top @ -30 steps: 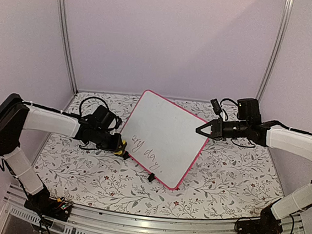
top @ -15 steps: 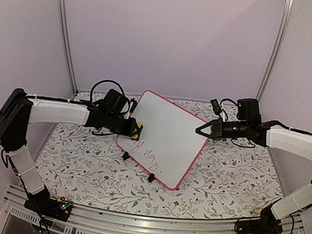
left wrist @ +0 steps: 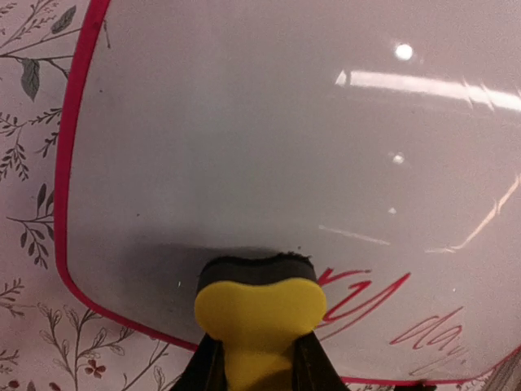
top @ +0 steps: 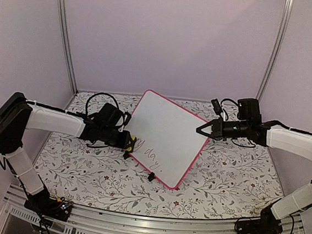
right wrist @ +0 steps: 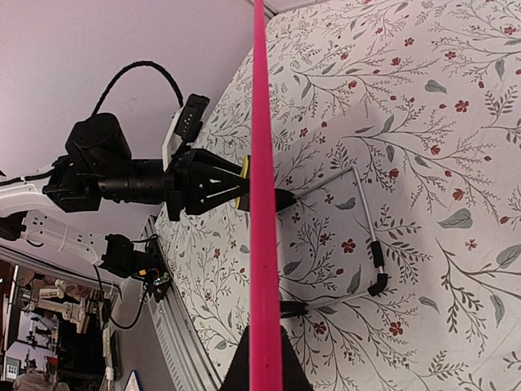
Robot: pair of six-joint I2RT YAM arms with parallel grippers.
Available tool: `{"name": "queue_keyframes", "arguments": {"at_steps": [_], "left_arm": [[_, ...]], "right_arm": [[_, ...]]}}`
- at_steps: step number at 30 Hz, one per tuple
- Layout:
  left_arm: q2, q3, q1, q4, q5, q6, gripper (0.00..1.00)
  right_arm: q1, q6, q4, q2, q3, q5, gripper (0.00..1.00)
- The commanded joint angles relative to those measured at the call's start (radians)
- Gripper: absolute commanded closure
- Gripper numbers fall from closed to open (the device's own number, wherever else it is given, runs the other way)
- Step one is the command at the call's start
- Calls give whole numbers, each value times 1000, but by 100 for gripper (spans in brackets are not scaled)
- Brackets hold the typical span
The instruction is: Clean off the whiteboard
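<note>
From above, the whiteboard [top: 165, 134] stands tilted in the middle of the flower-patterned desk [top: 227, 179]. It rests on its lower edge, with one corner pointing up toward the back wall. A small black clip foot [top: 150, 177] shows under its near edge. The right gripper [top: 201, 130] is closed on the board's pink right edge. The left gripper [top: 128, 143] is closed on a yellow eraser [top: 132, 144], which it presses against the board's lower left corner. Red handwriting [top: 153, 156] runs along the lower part of the board, just beside the eraser. The rest of the surface is white.

In the left wrist view, the whiteboard [left wrist: 269, 138] fills most of the frame, glossy and streaked with reflected light. The eraser [left wrist: 259, 314] has a yellow body and a dark pad, and the pad touches the board near its bottom-left corner. The left gripper [left wrist: 256, 371] clamps the eraser from both sides. Red handwriting [left wrist: 366, 297] begins right at the eraser's right side and continues toward the frame's lower right. Patterned desk [left wrist: 32, 244] shows past the pink frame.

In the right wrist view, the whiteboard [right wrist: 262, 204] is seen edge-on as a thin pink line. The right gripper [right wrist: 264, 371] pinches it at the bottom of the frame. To the left of the board, the left gripper [right wrist: 213, 186] holds the eraser [right wrist: 242, 183] against the board's left face. A thin grey rod [right wrist: 362, 220] with a bent black end props the board up from behind. A clip foot [right wrist: 293, 308] sits just beside the board's edge.
</note>
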Motion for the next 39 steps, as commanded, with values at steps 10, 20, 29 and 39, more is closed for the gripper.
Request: {"name": "queue_keyframes", "arguments": {"at_steps": [10,20,29,39], "left_arm": [[-32,-100,-17,-91,-20,-39,100],[-71,91,-17,-104,-50,24,100],[54,125,-36,-109,14,14,100],[21,-24,-49,-91,18,-42,100]], "right_arm": [[21,-29,-58,27,-17,-27,100],[20,-29,-58,27,-20,-26,100],[21,-29,-58,28,-21,-22,100],[21,-31,-53,37,-21,-26,100]]}}
